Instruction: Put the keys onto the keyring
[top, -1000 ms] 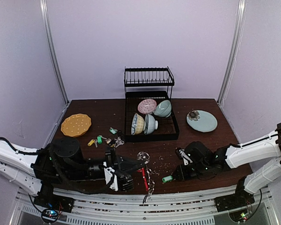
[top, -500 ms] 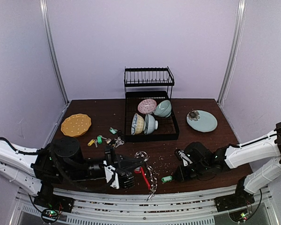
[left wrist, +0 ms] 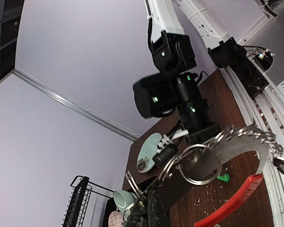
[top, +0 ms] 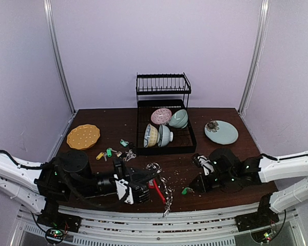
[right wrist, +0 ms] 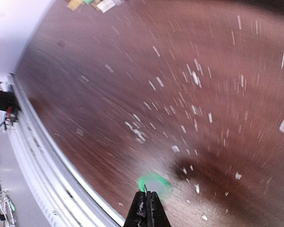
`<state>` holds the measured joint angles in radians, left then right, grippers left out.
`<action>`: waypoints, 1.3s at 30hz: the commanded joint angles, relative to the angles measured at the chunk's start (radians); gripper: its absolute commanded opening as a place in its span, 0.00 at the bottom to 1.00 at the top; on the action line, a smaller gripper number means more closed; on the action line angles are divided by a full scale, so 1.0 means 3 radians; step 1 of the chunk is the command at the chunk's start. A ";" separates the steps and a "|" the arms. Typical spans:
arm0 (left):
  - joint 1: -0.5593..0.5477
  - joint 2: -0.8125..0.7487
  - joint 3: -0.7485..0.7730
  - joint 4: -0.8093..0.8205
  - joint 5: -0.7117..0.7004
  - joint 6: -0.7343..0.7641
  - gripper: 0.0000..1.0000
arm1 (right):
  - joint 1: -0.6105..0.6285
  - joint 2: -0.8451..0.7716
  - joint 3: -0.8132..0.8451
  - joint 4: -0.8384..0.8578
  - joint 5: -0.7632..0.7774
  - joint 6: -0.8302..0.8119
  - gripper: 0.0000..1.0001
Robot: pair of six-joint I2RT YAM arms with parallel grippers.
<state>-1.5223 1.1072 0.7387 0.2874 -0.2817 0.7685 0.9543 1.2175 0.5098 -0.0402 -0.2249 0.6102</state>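
The keyring [top: 161, 192], a large silver ring with a red sleeve [top: 157, 190] and several split rings, hangs from my left gripper [top: 145, 184], which is shut on it near the table's front. In the left wrist view the fingers [left wrist: 154, 213] pinch the ring's wire [left wrist: 199, 163], and the red sleeve [left wrist: 229, 204] hangs lower right. My right gripper [top: 193, 187] is shut on a key with a green tag [top: 186, 191] just right of the keyring. In the blurred right wrist view the shut gripper [right wrist: 146, 195] pinches the green-tagged key [right wrist: 154, 182] over the table. More tagged keys [top: 109, 152] lie at mid left.
A black dish rack [top: 164, 130] with several bowls stands at the back centre. An orange plate [top: 83, 136] lies at the left, a celadon plate [top: 221, 132] at the right. Pale crumbs [top: 177, 177] dot the brown table. The table's front edge [right wrist: 61, 179] is close below the right gripper.
My right gripper has moved a little right and back, carrying the green-tagged key with it. My left gripper has shifted the keyring slightly back.
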 commanded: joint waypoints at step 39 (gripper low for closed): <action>0.0037 0.0360 0.0417 -0.0220 0.0028 0.0192 0.00 | 0.1274 -0.0906 0.1034 0.0083 0.0353 -0.1494 0.00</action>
<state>-1.5173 1.2343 0.8474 0.1680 -0.2886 0.8421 1.3312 0.9520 0.8307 -0.0669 -0.1383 0.1497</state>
